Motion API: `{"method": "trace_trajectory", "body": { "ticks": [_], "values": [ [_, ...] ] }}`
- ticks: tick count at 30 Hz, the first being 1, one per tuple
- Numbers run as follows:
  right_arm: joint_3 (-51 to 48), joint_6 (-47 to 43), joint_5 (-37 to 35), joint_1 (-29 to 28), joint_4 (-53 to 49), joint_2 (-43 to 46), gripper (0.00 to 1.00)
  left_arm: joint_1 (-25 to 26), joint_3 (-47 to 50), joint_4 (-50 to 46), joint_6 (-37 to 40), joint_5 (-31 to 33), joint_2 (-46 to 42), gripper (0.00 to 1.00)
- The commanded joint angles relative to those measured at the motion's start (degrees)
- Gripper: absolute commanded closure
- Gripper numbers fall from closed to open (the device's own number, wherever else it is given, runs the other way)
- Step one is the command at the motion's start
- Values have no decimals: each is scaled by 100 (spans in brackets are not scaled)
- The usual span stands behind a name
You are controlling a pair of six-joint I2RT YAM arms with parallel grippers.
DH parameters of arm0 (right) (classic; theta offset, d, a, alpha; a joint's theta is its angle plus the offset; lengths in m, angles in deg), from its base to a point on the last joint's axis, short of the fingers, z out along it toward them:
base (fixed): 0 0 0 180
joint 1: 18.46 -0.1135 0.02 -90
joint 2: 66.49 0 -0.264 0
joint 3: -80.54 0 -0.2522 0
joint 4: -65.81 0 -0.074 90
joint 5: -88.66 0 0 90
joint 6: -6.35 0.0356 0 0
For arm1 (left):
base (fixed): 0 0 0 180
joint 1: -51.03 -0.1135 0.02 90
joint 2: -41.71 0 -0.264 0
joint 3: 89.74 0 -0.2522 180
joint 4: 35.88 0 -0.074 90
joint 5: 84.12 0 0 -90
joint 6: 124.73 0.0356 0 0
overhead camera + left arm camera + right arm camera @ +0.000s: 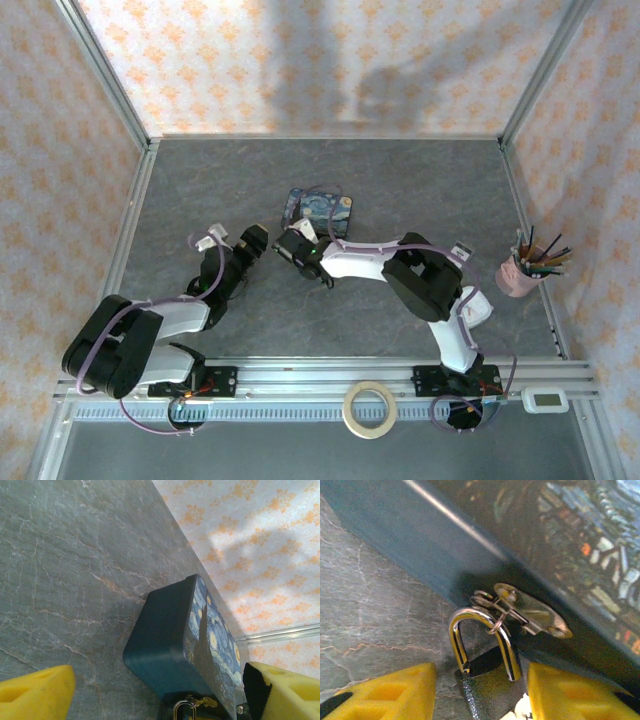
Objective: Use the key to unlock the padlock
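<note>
The black padlock (490, 690) hangs by its silvery shackle (480, 625) from the hasp (530, 612) of the blue painted tin (320, 208). My right gripper (481, 695) is open, its yellow fingers (385, 695) standing either side of the padlock's body, the right one very close. A pale scrap (521, 709) peeks out beside the body; I cannot tell whether it is the key. My left gripper (155, 695) is open a little left of the tin's (165, 650) corner, nothing held, with the shackle (184, 707) at the bottom edge. From above, only the right gripper is at the tin's near side; the left stands apart, off to the left.
A pink cup of pens (520, 275) stands at the right edge. A roll of tape (371, 409) and a small white device (546, 400) lie on the near rail. Aluminium frame posts and patterned walls close in the grey table (200, 180).
</note>
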Motion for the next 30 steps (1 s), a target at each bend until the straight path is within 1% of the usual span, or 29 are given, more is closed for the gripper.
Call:
{"method": "trace_trajectory", "body": {
  "ticks": [1, 8, 10, 15, 16, 19, 25, 30],
  "values": [
    [-95, -231, -358, 35, 113, -104, 56, -61, -41, 358, -94, -113, 59, 15],
    [-239, -571, 152, 254, 443, 36, 80, -60, -22, 395, -112, -134, 8, 16],
    [-303, -634, 447, 353, 540, 128, 84, -61, -19, 373, -103, -137, -16, 15],
    [-506, -835, 1815, 723, 780, 523, 91, -62, -9, 384, -103, -131, -61, 16],
    [-524, -919, 2045, 772, 799, 584, 92, -61, 1, 389, -103, -130, -60, 16],
    [-581, -1391, 2537, 892, 767, 730, 100, -60, 8, 444, -103, -152, -34, 15],
    [-575, -2533, 2538, 977, 678, 683, 100, -61, -3, 647, -138, -314, 129, 16],
    [-438, -3313, 2830, 1078, 818, 618, 100, -61, -13, 872, -188, -545, 325, 17]
  ]
}}
